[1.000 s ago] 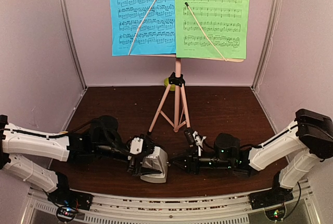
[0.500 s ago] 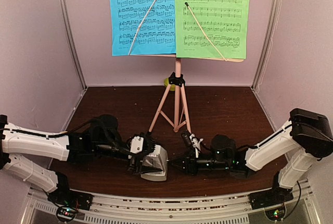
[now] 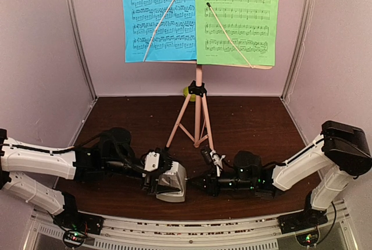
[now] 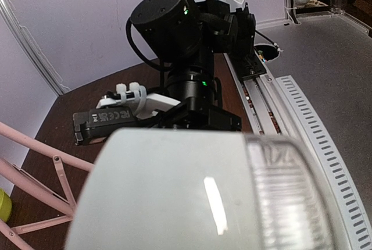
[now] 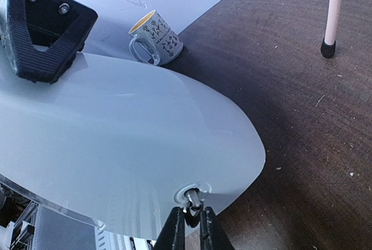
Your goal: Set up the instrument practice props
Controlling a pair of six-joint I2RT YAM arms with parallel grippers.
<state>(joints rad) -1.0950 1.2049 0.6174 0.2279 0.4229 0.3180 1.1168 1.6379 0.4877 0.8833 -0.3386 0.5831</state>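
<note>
**Right tool closes in on the metronome**

Against the frame a second ago, the right arm has moved only slightly. The right tool [image 3: 196,185] now sits just beside the metronome [image 3: 174,185], and its fingers have drawn much closer together. The metronome has stayed in place with the left tool [image 3: 161,183]. Stand and sheets have not moved.

The left tool is grasping the metronome. In the right wrist view one of its black finger pads [image 5: 40,26] presses on the pale body. In that same view the right tool [image 5: 192,224] is closing around a small metal pin [image 5: 193,196] at the rim of the metronome's broad pale face.

The metronome is held up over the front of the bench, between the two tools. Its wide face is turned toward the right tool. From above, its longer side runs roughly front to back and is slightly skewed. I cannot tell which end is the narrow one.

The pink music stand [image 3: 199,110] is upright behind it, pole vertical and tripod feet on the bench. It carries the blue sheet [image 3: 158,14] on the left and the green sheet [image 3: 235,17] on the right, both facing the arms. A lime-green bowl [image 3: 187,93] sits just behind the pole. A mug [image 5: 154,38] stands by the wall.
</note>
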